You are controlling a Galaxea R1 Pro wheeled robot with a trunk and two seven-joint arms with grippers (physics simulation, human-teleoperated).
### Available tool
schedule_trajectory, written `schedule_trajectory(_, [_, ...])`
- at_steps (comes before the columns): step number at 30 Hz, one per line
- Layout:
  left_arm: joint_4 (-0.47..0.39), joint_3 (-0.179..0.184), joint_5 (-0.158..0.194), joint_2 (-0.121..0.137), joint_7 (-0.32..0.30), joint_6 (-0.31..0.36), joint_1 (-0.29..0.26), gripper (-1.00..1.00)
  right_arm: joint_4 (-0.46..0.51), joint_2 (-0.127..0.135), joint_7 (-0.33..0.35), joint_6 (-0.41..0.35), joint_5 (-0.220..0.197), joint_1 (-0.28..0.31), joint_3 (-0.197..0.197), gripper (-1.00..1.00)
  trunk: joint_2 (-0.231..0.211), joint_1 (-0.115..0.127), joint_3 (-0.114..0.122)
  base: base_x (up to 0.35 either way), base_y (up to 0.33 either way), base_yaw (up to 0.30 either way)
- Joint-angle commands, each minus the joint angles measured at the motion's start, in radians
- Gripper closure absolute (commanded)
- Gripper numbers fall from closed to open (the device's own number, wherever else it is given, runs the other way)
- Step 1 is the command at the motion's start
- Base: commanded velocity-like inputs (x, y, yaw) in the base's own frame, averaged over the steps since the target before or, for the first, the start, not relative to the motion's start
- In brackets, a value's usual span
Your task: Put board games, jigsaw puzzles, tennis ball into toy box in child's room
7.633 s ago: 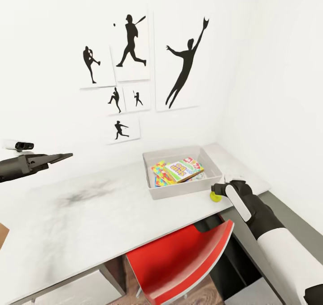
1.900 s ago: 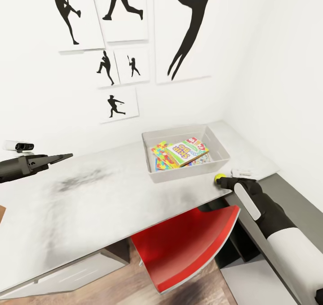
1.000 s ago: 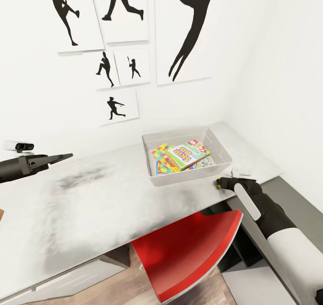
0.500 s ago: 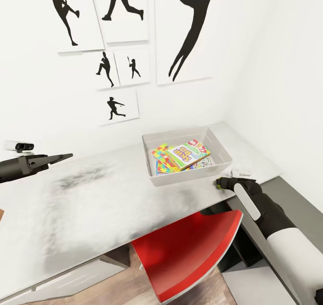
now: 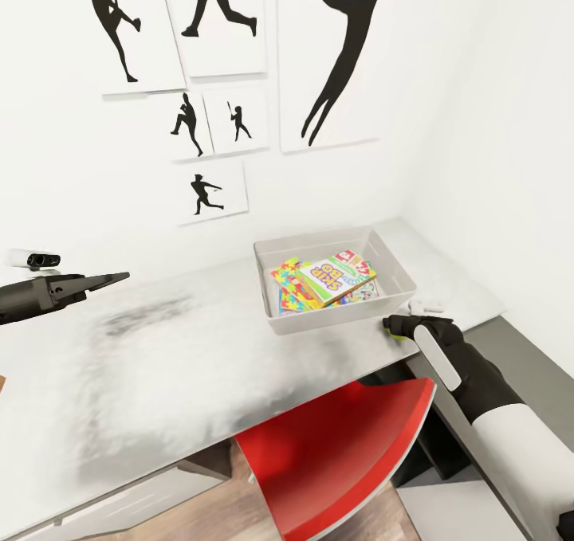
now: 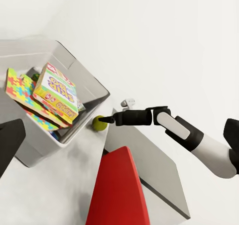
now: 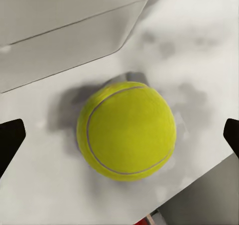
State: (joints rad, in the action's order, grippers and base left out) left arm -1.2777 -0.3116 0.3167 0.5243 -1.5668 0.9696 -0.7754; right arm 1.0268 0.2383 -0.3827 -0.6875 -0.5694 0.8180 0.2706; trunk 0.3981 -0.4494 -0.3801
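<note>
The shallow light-grey rectangular toy box (image 5: 335,318) stands on the long pale grey-white worktop (image 5: 159,366). Inside it lie the bright printed board games (image 5: 335,276) on the multicoloured jigsaw puzzles (image 5: 288,290). The yellow-green tennis ball (image 7: 126,130) rests on the worktop just beside the box's outer corner. The right gripper (image 5: 392,326) is at the ball, its fingers spread wide on both sides, not closed on it. The left gripper (image 5: 112,277) hangs well apart from the box; whether it is open I cannot tell.

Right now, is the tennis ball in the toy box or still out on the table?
Out. The tennis ball sits on the table beside the toy box wall, between the open right gripper fingertips.
</note>
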Motion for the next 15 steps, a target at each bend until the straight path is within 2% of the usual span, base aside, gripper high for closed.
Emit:
schedule_trajectory(1, [0.000,0.000,-0.001,0.000,-0.004,0.011,-0.001,-1.00,0.001,0.001,-0.010,-0.001,-0.010,0.001,0.004,-1.00,0.002,-0.001,-0.002,0.011,0.004,0.000])
schedule_trajectory(15, [0.000,0.000,-0.001,0.000,-0.004,0.011,-0.001,-1.00,0.000,0.001,-0.010,-0.002,-0.009,0.001,0.004,-1.00,0.002,-0.001,-0.012,0.002,0.001,0.000])
